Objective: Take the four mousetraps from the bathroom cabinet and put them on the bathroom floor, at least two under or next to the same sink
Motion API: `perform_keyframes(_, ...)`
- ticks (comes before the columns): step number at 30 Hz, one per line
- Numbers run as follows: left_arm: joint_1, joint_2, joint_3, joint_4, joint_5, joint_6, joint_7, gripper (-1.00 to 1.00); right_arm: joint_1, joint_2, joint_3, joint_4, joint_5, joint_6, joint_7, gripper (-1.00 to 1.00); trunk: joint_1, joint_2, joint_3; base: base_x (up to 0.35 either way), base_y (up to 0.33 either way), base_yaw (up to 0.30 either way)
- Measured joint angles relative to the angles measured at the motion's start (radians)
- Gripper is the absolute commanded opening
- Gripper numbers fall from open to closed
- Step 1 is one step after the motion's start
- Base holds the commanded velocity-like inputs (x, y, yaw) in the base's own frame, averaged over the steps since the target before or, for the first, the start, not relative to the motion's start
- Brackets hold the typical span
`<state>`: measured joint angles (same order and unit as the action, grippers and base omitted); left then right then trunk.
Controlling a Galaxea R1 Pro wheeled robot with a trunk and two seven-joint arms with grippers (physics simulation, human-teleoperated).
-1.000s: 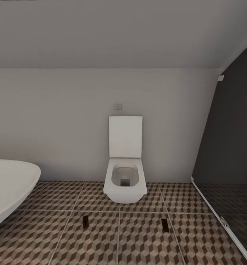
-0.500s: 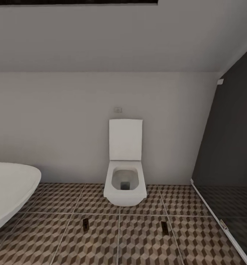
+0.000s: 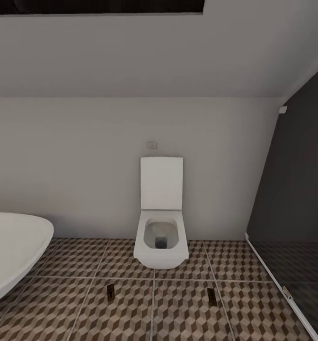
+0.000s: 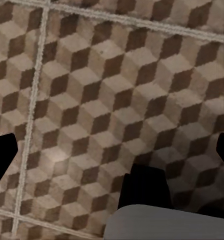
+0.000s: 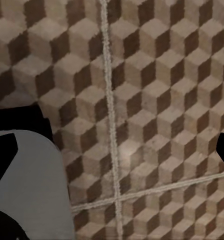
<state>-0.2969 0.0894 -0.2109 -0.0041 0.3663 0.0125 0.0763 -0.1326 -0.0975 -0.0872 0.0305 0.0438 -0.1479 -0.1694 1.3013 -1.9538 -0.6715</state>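
- Bathroom floor (image 3: pixel 187 312) spreads across the lower part of my head view, its big square tiles printed with brown, beige and grey cubes and split by pale grout lines.
- Against the plain white back wall stands a white toilet (image 3: pixel 161 239) with its lid raised upright, and a small wall plate (image 3: pixel 152 144) sits just above the lid.
- At the left edge of that view the rounded rim of a white bathtub (image 3: pixel 12 246) comes in; at the right a dark glass panel (image 3: pixel 296 189) rises from a pale rail on the floor.
- Two mousetraps lie flat on the tiles in front of the toilet, well apart from each other: the left mousetrap (image 3: pixel 110 291) on one tile, the right mousetrap (image 3: pixel 212 296) on the tile beside it.
- My left gripper (image 4: pixel 112 155) looks down on bare tile; its two dark fingertips show at opposite edges of the wrist view, spread wide with nothing between them.
- My right gripper (image 5: pixel 114 147) also faces the tiles, over a grout crossing, its fingertips far apart and empty.
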Motion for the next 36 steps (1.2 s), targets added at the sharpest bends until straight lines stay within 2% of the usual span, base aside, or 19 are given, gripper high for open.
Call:
perform_keyframes(6, 0.030, -0.019, 0.000, 0.000, -0.002, -0.001, -0.001, 1.00, 0.026, 0.009, 0.000, 0.000, 0.001, -0.012, 0.000, 1.00, -0.023, 0.042, 0.019, 0.000, 0.000, 0.000)
perform_keyframes(19, 0.078, -0.048, -0.001, 0.000, -0.007, -0.007, -0.001, 1.00, 0.032, 0.013, 0.000, 0.000, 0.001, -0.024, 0.000, 1.00, -0.073, 0.133, 0.060, 0.000, 0.000, 0.000)
perform_keyframes(36, 0.095, -0.055, -0.001, 0.000, -0.008, -0.011, -0.001, 1.00, 0.036, 0.013, 0.000, 0.000, 0.001, -0.033, 0.000, 1.00, -0.138, 0.252, 0.113, 0.000, 0.000, 0.000)
